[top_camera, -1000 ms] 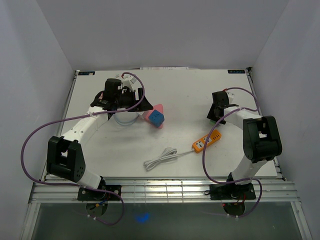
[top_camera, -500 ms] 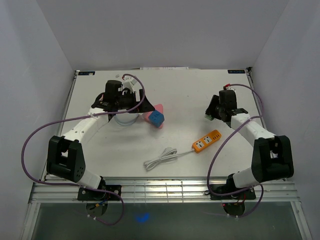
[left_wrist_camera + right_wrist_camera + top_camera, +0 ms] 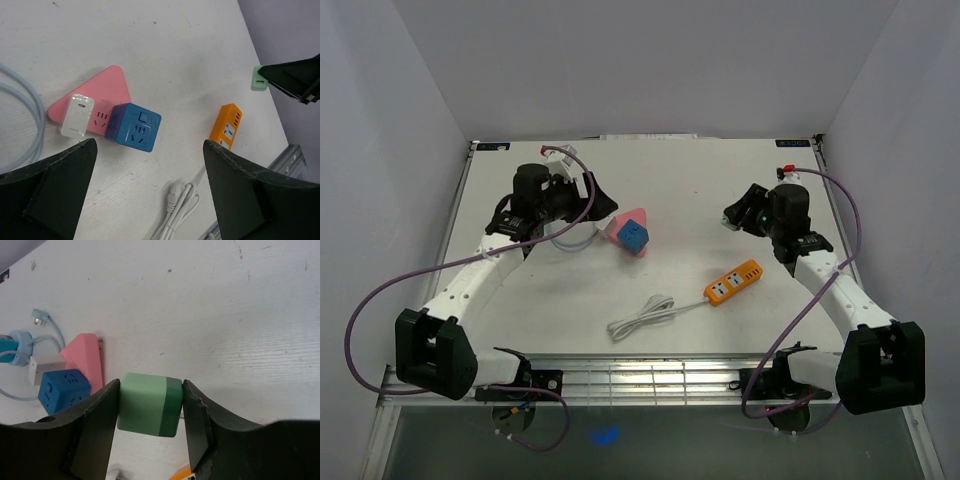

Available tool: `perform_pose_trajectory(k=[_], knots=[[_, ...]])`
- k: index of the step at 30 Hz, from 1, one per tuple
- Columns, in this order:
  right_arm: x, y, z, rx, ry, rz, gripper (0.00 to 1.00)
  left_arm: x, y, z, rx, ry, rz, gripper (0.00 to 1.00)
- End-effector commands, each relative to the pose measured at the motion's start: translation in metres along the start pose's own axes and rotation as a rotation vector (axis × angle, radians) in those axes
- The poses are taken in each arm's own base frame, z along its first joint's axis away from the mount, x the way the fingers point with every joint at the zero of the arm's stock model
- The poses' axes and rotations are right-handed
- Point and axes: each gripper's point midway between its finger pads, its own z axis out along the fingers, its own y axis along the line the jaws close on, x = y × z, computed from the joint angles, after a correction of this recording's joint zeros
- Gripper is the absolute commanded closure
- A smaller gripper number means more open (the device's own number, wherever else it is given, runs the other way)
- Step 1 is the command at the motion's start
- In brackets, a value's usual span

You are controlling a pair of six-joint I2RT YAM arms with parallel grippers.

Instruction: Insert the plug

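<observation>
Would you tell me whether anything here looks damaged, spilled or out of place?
Nothing stands out. The orange power strip lies flat with its white cord bundled nearby, the blue cube socket sits beside the pink one, and the right tool holds the green plug.

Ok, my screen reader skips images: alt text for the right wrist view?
The right pincer grips a green plug over the white table. At left lie a pink socket, a blue cube and a cable.

The green cube plug (image 3: 148, 404) sits clamped in the right pincer (image 3: 150, 399), apart from the orange power strip (image 3: 734, 281) lying flat.
</observation>
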Motion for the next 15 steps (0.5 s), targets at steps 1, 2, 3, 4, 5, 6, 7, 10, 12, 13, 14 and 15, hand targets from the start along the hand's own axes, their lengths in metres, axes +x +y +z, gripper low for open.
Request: perform_pose_trajectory(k=[1, 2, 3, 4, 5, 6, 7, 10, 12, 13, 14, 15], knots=[[-0.007, 0.023, -0.007, -0.095, -0.035, 0.08, 0.92, 0.0, -0.036, -0.008, 0.154, -0.039, 0.076, 0.02], [-0.008, 0.026, -0.009, -0.105, -0.04, 0.103, 0.92, 0.007, -0.052, -0.006, 0.18, -0.033, 0.114, 0.02], [-0.008, 0.03, -0.011, -0.115, -0.043, 0.149, 0.92, 0.008, -0.061, -0.006, 0.186, -0.041, 0.141, 0.02], [-0.004, 0.031, -0.015, -0.128, -0.046, 0.169, 0.92, 0.006, -0.066, -0.004, 0.168, -0.061, 0.161, 0.02], [-0.008, 0.037, -0.016, -0.16, -0.068, 0.183, 0.92, 0.014, -0.084, -0.002, 0.203, -0.048, 0.188, 0.02], [-0.009, 0.042, -0.019, -0.187, -0.078, 0.202, 0.92, 0.016, -0.092, 0.0, 0.224, -0.047, 0.193, 0.02], [-0.011, 0.049, -0.025, -0.22, -0.095, 0.213, 0.92, 0.017, -0.095, 0.005, 0.231, -0.039, 0.187, 0.02], [-0.013, 0.056, -0.033, -0.26, -0.123, 0.254, 0.92, 0.031, -0.113, 0.015, 0.268, -0.029, 0.173, 0.02], [-0.015, 0.059, -0.035, -0.264, -0.122, 0.266, 0.92, 0.042, -0.141, 0.017, 0.325, -0.071, 0.205, 0.02], [-0.017, 0.061, -0.037, -0.269, -0.121, 0.276, 0.92, 0.046, -0.147, 0.019, 0.323, -0.094, 0.219, 0.02], [-0.018, 0.062, -0.039, -0.27, -0.12, 0.285, 0.92, 0.054, -0.158, 0.021, 0.328, -0.128, 0.235, 0.02], [-0.018, 0.063, -0.04, -0.268, -0.115, 0.298, 0.92, 0.058, -0.161, 0.024, 0.33, -0.139, 0.244, 0.02]])
